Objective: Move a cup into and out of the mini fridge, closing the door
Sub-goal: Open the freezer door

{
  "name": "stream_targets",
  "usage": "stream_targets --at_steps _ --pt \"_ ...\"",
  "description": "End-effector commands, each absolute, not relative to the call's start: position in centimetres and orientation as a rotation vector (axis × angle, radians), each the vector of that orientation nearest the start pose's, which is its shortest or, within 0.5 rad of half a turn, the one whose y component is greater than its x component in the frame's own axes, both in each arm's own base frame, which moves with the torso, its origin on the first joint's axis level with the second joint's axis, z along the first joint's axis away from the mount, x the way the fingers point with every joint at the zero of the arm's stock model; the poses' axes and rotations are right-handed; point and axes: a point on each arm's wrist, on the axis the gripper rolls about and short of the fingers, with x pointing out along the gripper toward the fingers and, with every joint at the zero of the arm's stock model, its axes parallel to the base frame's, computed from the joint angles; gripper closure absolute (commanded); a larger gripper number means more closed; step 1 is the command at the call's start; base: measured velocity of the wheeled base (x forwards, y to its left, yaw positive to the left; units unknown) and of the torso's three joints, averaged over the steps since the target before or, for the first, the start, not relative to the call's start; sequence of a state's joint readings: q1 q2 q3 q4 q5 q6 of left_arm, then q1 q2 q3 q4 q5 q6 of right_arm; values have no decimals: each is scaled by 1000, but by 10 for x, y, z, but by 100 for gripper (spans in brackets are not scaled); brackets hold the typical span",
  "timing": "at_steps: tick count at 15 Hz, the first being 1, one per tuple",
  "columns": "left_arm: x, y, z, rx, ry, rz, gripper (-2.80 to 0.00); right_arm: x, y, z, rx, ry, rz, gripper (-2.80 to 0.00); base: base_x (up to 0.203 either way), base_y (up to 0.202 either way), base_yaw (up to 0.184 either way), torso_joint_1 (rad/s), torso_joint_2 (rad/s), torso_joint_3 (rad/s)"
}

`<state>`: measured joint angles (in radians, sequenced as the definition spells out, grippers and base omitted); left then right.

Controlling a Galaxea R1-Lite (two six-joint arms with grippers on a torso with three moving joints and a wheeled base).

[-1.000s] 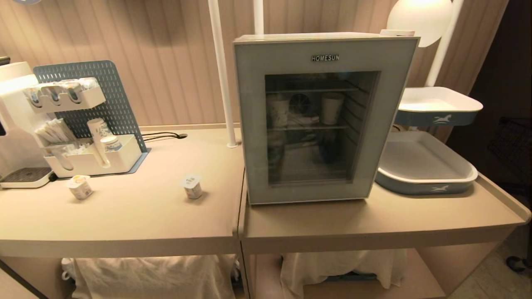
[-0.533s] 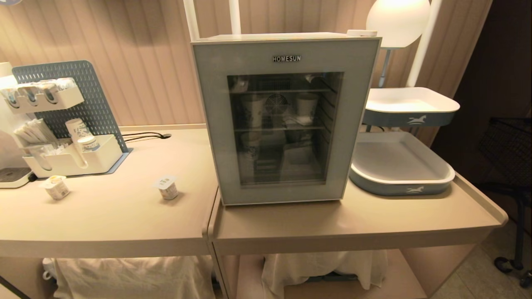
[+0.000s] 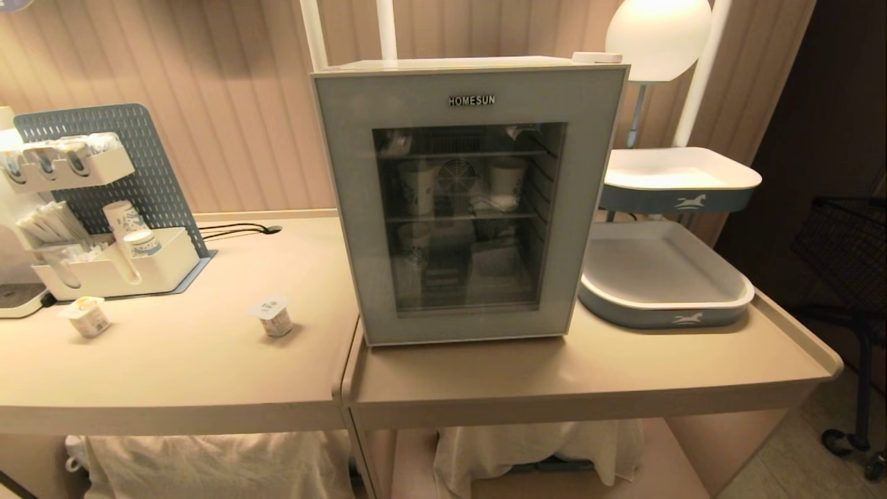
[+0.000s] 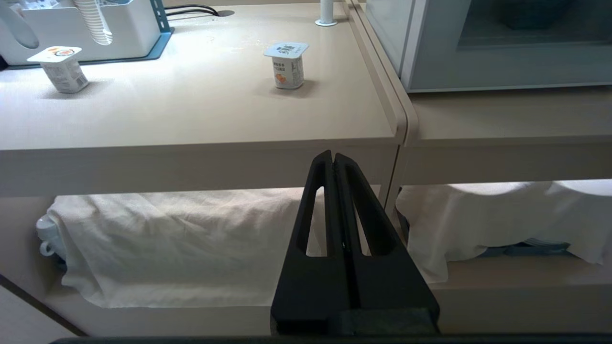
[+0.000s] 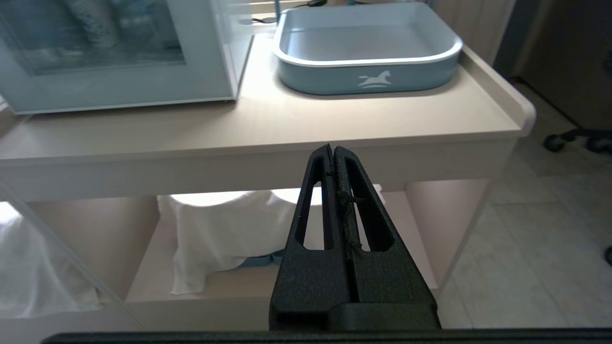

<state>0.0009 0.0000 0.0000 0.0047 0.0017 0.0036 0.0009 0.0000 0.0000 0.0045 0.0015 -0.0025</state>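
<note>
The mini fridge (image 3: 454, 64) stands on the beige table (image 3: 554, 381), its door (image 3: 596, 208) shut, with pale paper cups (image 3: 509, 181) dimly visible on a wire shelf behind the glass. Two small foil-lidded cups stand on the table to its left, one near (image 3: 276, 317) and one further left (image 3: 86, 317); the left wrist view shows both, the near cup (image 4: 288, 67) and the far cup (image 4: 60, 69). My left gripper (image 4: 333, 155) and right gripper (image 5: 333, 149) hang shut and empty below the table's front edge, outside the head view.
A blue-and-white tray (image 3: 727, 305) lies right of the fridge, with a second tray (image 3: 682, 201) raised above it. A pegboard organiser (image 3: 159, 159) with paper cups stands at the back left. White cloth (image 3: 208, 464) covers the lower shelf. A wheeled chair (image 3: 852, 277) stands at the right.
The whole picture has shifted left, so the camera has moved to the right; the fridge now sits near the middle. Nothing on the table has moved and the grippers are moving level.
</note>
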Motion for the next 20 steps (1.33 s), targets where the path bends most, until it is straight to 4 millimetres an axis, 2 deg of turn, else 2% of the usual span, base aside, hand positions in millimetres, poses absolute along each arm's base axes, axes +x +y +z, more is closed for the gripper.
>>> stream_targets --at_steps 1,4,20 --pt "-23 0 75 3 5 3 0 -23 0 75 -3 6 2 0 124 0 -2 2 -16 -1" --pt "-23 0 75 2 5 3 0 -23 0 75 -3 6 2 0 131 0 0 7 11 2" --pt "-23 0 75 2 3 2 0 -23 0 75 -4 4 2 0 0 0 0 0 0 0"
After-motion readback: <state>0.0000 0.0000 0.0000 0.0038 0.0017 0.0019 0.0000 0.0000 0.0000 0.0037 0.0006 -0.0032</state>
